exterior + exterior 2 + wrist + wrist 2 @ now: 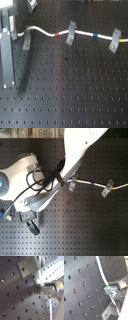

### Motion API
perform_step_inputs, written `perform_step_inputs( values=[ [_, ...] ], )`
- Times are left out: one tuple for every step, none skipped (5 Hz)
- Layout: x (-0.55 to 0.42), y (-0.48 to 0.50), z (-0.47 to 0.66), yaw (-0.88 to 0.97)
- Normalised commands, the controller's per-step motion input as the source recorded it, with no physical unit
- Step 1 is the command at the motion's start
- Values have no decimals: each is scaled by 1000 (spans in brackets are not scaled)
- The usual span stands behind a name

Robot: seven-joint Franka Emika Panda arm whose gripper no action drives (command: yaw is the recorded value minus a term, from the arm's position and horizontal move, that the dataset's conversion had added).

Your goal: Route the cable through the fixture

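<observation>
The white cable (45,31) runs across the perforated board in the first exterior view, with a red-orange band (57,35) and a blue band (96,35). Its left part passes the small grey fixture (26,41) and runs on through my gripper (10,31), which is shut on it. In the second wrist view the cable (101,273) comes down into the closed fingers (111,289). A grey clip (27,267) lies close to the fingers in the first wrist view. In the second exterior view the arm hides the gripper and the fixture.
Two slanted grey clips (71,32) (115,40) hold the cable further toward the first exterior view's right. They also show in the second exterior view (74,184) (106,190). The white arm (75,153) and its black hoses cover part of that board's left half.
</observation>
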Motion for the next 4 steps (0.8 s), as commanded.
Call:
perform_step_inputs(
  values=[
    [-184,220,0,-57],
    [-251,377,-2,0],
    [-247,309,-4,0],
    [-202,230,-4,0]
  ],
)
